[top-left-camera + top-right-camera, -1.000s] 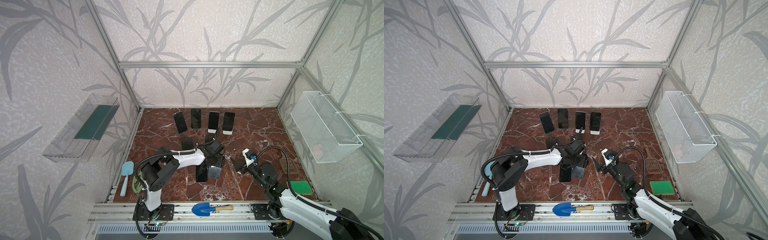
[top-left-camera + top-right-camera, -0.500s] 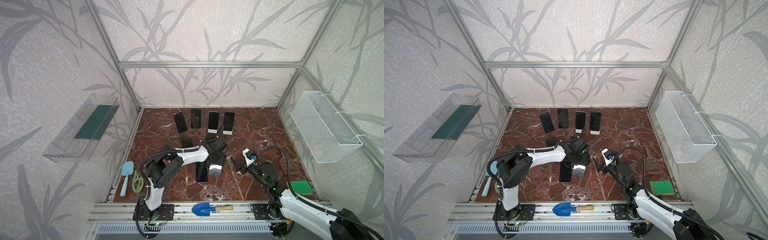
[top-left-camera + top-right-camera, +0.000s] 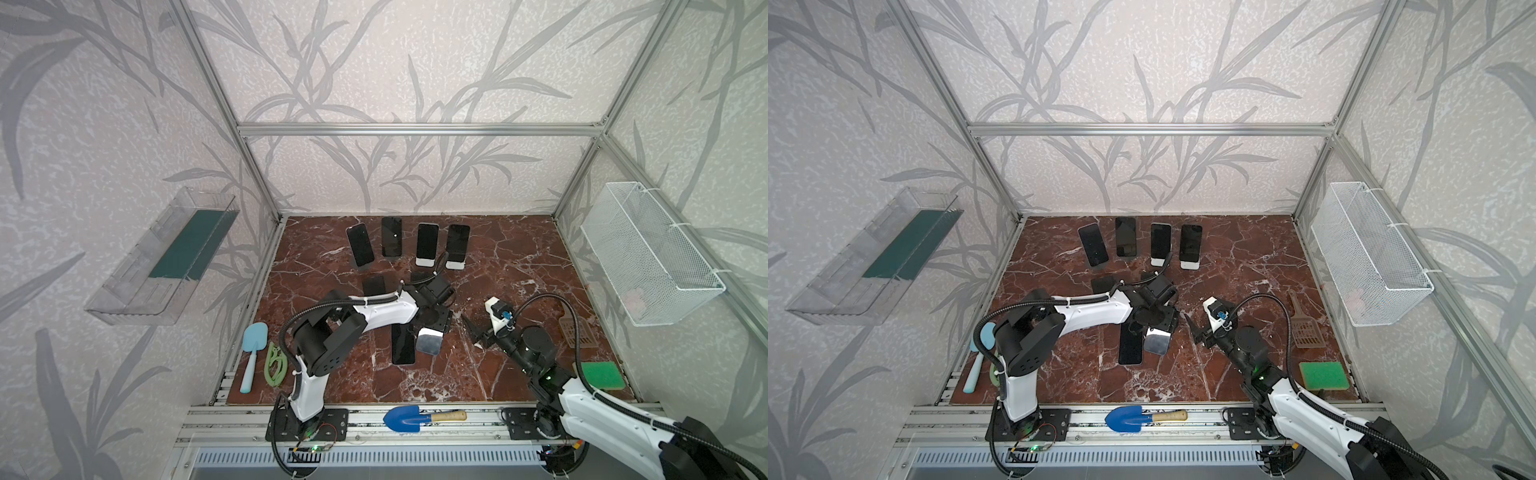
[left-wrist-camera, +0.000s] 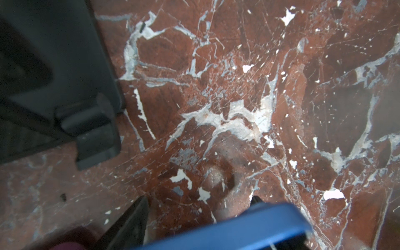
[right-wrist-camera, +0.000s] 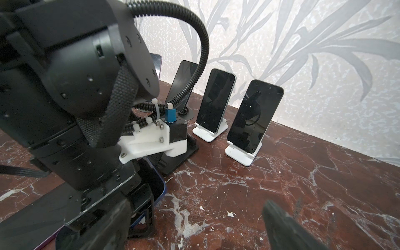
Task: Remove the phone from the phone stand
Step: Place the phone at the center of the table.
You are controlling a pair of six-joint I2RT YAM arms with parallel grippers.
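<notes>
Phone (image 3: 429,344) tilted under the left tool (image 4: 199,201), its grip impossible to tell; right tool (image 3: 475,332) nearby, spread wide, empty.

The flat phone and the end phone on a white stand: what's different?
The flat phone lies on the marble, no stand; the end phone leans upright in its white stand. The flat phone is nearer the front; the end phone is in the back row. Both screens are dark.

Both top views overlook the floor (image 3: 519,266); wrist views hug it.
</notes>
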